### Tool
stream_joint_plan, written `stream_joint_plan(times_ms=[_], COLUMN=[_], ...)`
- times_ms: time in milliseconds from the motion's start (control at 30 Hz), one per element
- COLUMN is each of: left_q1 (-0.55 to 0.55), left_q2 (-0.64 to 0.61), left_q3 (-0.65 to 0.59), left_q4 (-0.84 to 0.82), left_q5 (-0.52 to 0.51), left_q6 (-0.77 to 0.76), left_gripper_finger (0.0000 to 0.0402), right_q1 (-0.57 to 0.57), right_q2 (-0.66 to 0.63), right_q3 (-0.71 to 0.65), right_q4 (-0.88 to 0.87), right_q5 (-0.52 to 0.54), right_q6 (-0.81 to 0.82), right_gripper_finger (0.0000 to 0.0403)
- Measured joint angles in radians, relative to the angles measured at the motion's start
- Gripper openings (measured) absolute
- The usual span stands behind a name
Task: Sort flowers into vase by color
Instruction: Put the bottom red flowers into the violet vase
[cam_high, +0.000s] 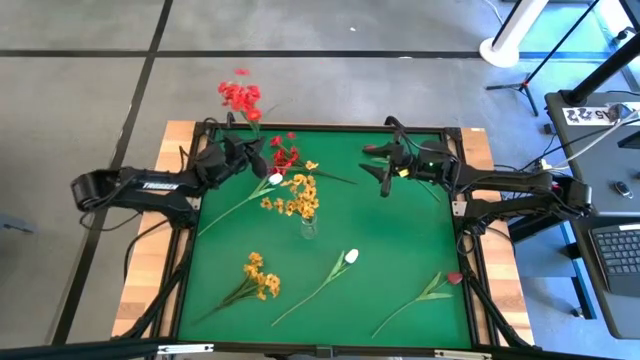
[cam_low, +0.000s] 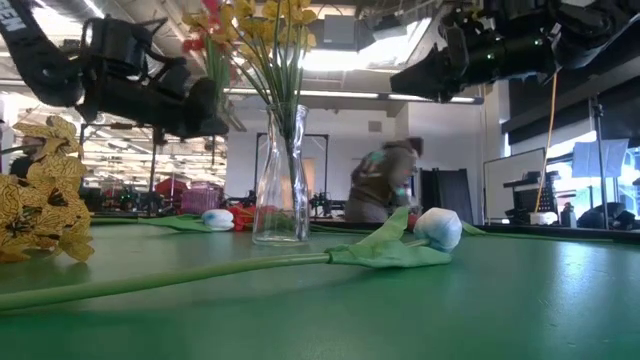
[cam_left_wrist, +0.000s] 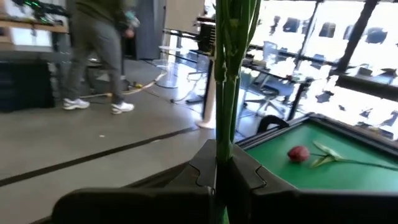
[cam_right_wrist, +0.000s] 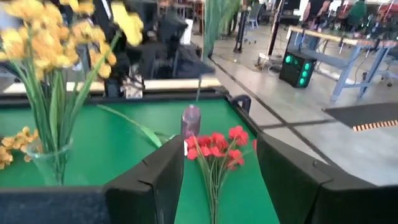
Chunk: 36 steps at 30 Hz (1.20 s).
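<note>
1. Flat green felt table top (cam_high: 400, 230) is showing plain, unpatterned.
2. Red flower cluster (cam_high: 240, 97) is showing bright red.
3. Yellow-orange spray (cam_high: 298, 194) is standing in clear glass vase (cam_high: 308, 228).
4. White tulip bud (cam_high: 351, 256) is showing white on a green stem.

Clear glossy glass vase (cam_low: 280, 180); matt green felt table (cam_high: 400, 240) w/ wood edge; matt black plastic fingers (cam_right_wrist: 155, 180)

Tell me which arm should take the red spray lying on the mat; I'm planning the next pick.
Right. The right end effector is open with that red spray straight ahead of it; the left end effector is shut on another spray's stems.
</note>
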Motion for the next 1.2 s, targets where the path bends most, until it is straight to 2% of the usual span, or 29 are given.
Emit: stream_joint_plan(times_ms=[100, 200, 367, 567, 833, 1033, 1200], left_q1=[-0.015, -0.02, -0.041, -0.048, -0.041, -0.021, -0.013], left_q2=[-0.116, -0.221, -0.287, -0.245, -0.172, -0.127, -0.078], left_q3=[0.0, 0.0, 0.0, -0.003, -0.087, -0.108, -0.108], left_q4=[-0.168, -0.327, -0.374, -0.354, -0.096, -0.037, 0.037], left_q5=[-0.066, -0.086, -0.084, -0.083, -0.086, -0.083, -0.042], left_q6=[0.011, -0.013, -0.03, -0.031, -0.023, -0.033, -0.046], left_gripper_finger=[0.0002, 0.0002, 0.0002, 0.0002, 0.0002, 0.0002, 0.0002], right_q1=[0.0, 0.0, 0.0, 0.0, 0.0, 0.0, 0.0], right_q2=[0.019, 0.045, 0.087, 0.124, 0.129, 0.129, 0.129], right_q3=[0.0, 0.0, 0.0, 0.0, 0.0, 0.0, 0.0], right_q4=[0.005, 0.019, 0.062, 0.092, 0.106, 0.107, 0.11], right_q5=[0.0, 0.01, 0.024, 0.023, 0.023, 0.023, 0.023], right_q6=[-0.002, -0.007, -0.024, -0.027, -0.027, -0.026, -0.025], right_gripper_finger=[0.0199, 0.0199, 0.0199, 0.0199, 0.0199, 0.0199, 0.0199])
